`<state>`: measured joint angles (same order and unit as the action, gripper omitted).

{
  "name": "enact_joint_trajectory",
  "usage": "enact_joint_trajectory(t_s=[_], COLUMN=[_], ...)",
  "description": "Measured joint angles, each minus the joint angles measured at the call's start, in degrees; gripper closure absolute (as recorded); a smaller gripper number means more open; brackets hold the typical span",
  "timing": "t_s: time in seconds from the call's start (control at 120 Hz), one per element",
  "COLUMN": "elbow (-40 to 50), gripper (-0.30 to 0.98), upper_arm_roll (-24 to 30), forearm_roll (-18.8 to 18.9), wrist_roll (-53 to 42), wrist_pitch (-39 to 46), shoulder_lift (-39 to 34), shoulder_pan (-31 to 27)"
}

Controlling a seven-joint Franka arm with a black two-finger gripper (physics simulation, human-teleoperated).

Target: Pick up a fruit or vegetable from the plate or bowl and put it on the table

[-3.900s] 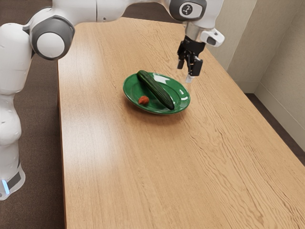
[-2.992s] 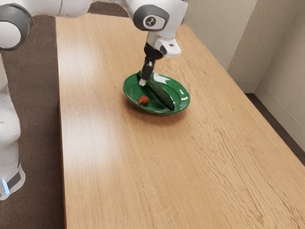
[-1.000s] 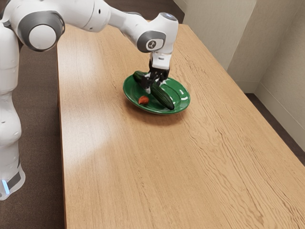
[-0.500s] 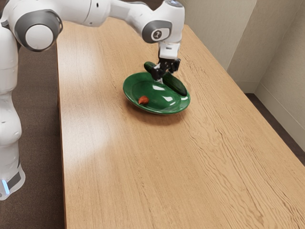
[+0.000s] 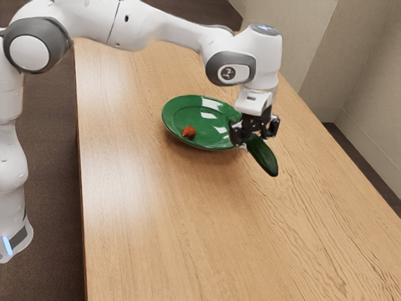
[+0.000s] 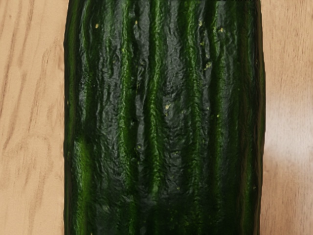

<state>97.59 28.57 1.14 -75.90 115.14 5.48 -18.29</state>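
Note:
In the exterior view my gripper (image 5: 254, 135) is shut on the dark green cucumber (image 5: 263, 157), just past the plate's rim on the exterior view's right. One end of the cucumber points toward the viewer, over the table; its far part is mostly hidden behind the fingers. The green plate (image 5: 178, 116) holds a small orange-red piece (image 5: 188, 132). Close under my hand, the ridged skin of the cucumber (image 6: 164, 107) spans the middle of the wrist view, with wood on both sides.
The wooden table (image 5: 188, 219) stretches in front of the plate and to both sides. A pale wall (image 5: 313, 56) stands beyond the table's edge on the exterior view's right.
The cucumber has been gripped, lifted from the plate and carried toward the exterior view's right and the viewer, past the rim. The plate and the orange-red piece have stayed put.

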Motion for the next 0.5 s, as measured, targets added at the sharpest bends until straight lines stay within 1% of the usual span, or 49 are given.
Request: enact_joint_trajectory(t_s=[0.108, 0.183, 0.267, 0.325, 0.4, 0.5], elbow=[0.0, 0.0, 0.1, 0.0, 0.0, -0.4], gripper=[0.51, 0.51, 0.3, 0.2, 0.12, 0.06], upper_arm_roll=[4.0, 5.2, 5.4, 5.3, 5.1, 5.0], forearm_roll=[0.0, 0.1, 0.1, 0.1, 0.0, -0.2], wrist_roll=[1.5, 2.6, 3.7, 4.4, 5.2, 6.2], wrist_pitch=[0.0, 0.0, -0.2, -0.6, -1.0, -1.4], shoulder_lift=[0.0, 0.0, 0.1, 0.2, 0.3, 0.3], shoulder_pan=[0.3, 0.6, 0.4, 0.1, -0.1, -0.1])
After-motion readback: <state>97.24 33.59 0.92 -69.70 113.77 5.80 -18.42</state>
